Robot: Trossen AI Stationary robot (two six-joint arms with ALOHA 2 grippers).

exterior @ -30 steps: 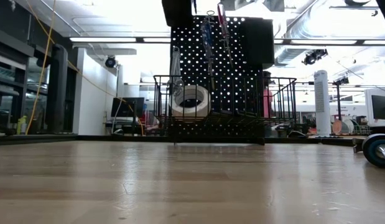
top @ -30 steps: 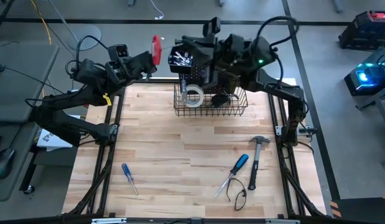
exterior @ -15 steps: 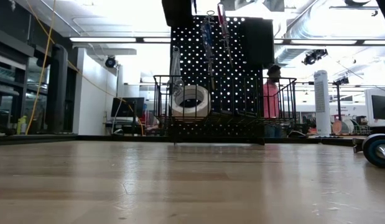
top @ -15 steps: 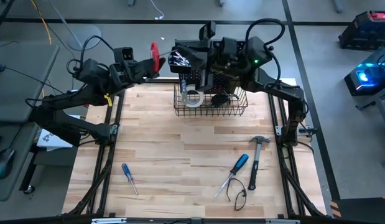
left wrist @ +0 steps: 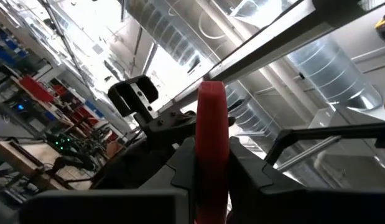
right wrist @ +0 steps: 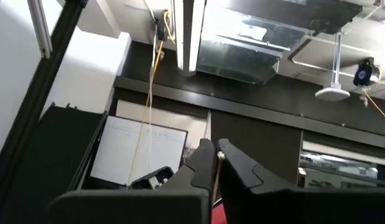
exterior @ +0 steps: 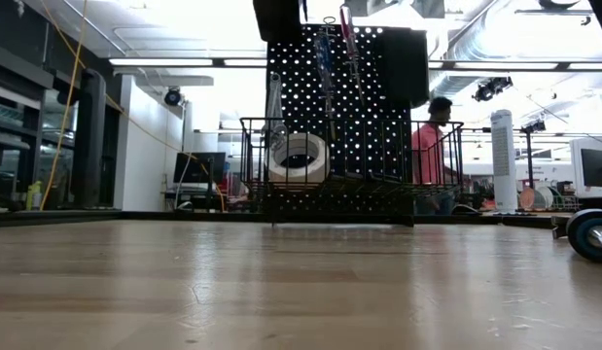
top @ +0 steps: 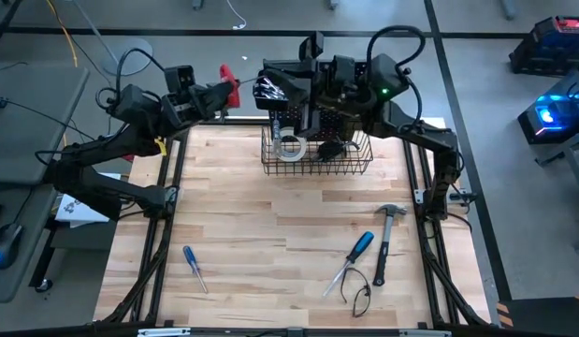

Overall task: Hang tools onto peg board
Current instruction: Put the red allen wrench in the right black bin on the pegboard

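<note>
Tools are spread about: a hammer and two blue-handled screwdrivers are laid on the tabletop, well apart from the peg board, and a white tape roll is seen inside the wire basket on the board. A red-handled tool is gripped in the left claw and is held up in the air, just beside the left end of the board. The right claw is closed and is held up by the top of the board. The red tool could be dropped if the claw is opened before a hook or bin is under it, because then it would fall behind the tabletop. The board could also be bumped by the left arm, since the right arm is crowded around the same spot and little room is left. What kind of tool the red one is cannot be told, though a thin shaft is seen running from its handle. Something thin seems to be pinched in the right claw, but it cannot be made out. The bins are mostly hidden under the right arm. A person is seen far behind the board.
</note>
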